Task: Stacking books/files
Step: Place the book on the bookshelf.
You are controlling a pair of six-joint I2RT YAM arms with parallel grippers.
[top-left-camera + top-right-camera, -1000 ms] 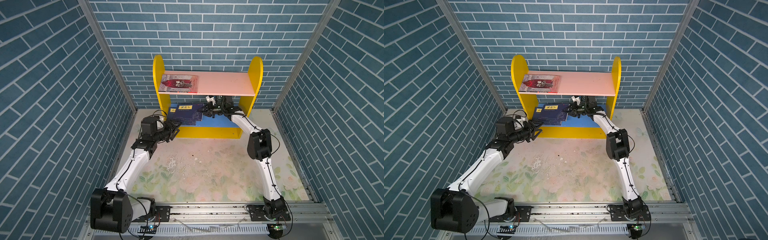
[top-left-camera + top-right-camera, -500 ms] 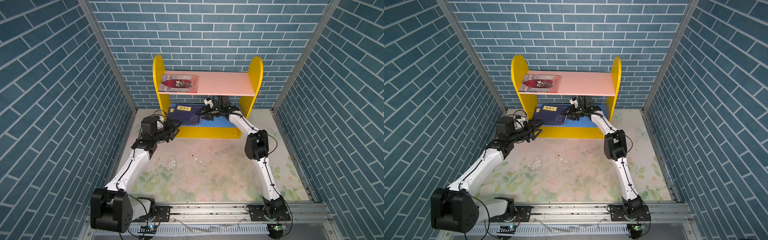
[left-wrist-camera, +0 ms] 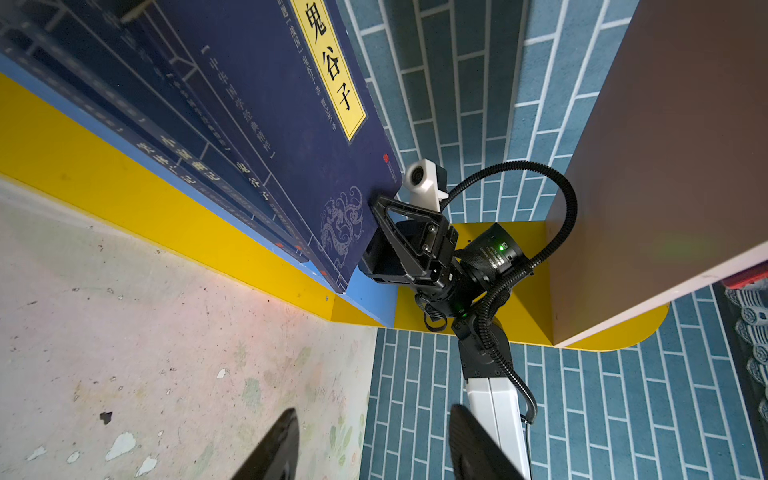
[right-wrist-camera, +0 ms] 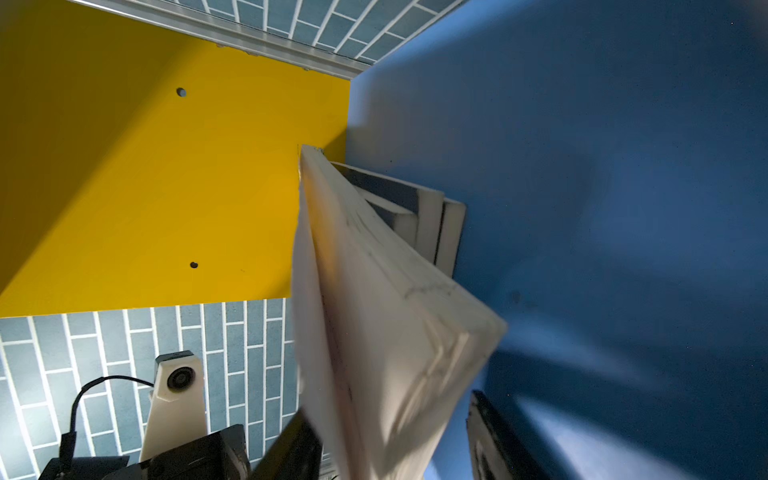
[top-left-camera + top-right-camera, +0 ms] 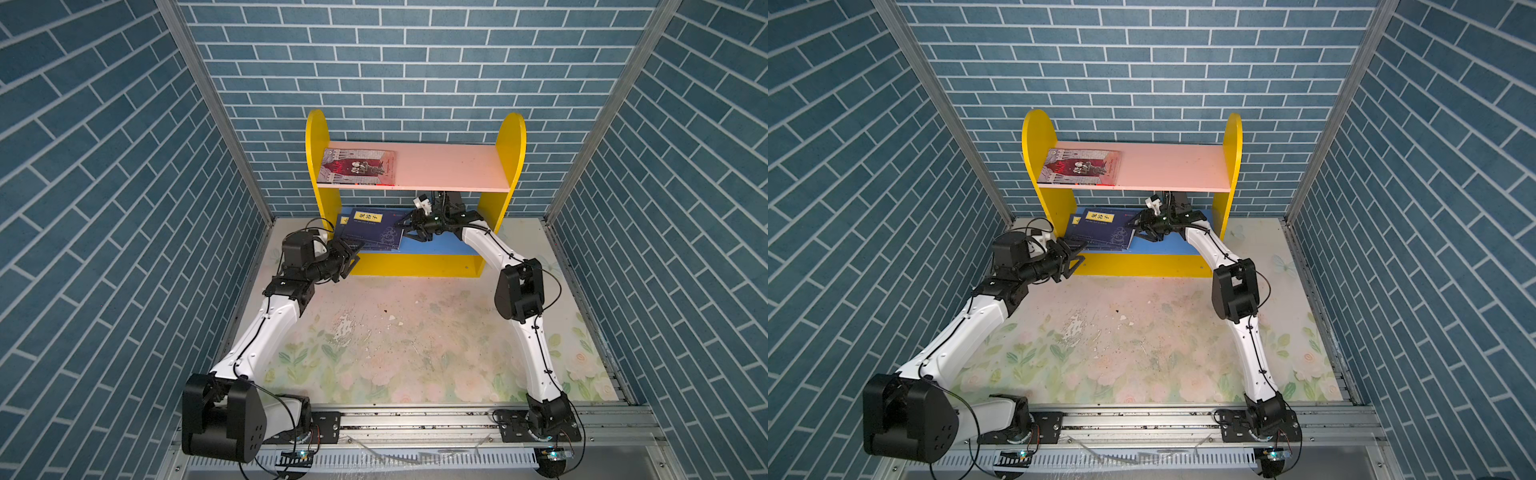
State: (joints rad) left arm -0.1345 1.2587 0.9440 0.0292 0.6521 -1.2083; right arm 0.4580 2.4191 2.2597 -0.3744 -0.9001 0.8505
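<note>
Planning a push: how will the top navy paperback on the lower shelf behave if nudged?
The top navy paperback looks thick, so probably fairly heavy. It lies askew on the smooth navy pile, so likely slides rather than tips.

The shelf (image 5: 513,145) holds an illustrated book (image 5: 359,167) above, navy books (image 5: 372,230) below.

Tally from my remote station. I count four dark navy paperbacks with yellow title strips (image 5: 370,232), though the lower edges are hard to separate. One red-pink-grey illustrated paperback (image 5: 358,167). One yellow-sided bookshelf (image 5: 513,158) with two boards: one pink board (image 5: 449,166) and one blue board (image 5: 444,245). I see two white-and-black robot arms, the left arm (image 5: 266,332) and the right arm (image 5: 536,345).
</note>
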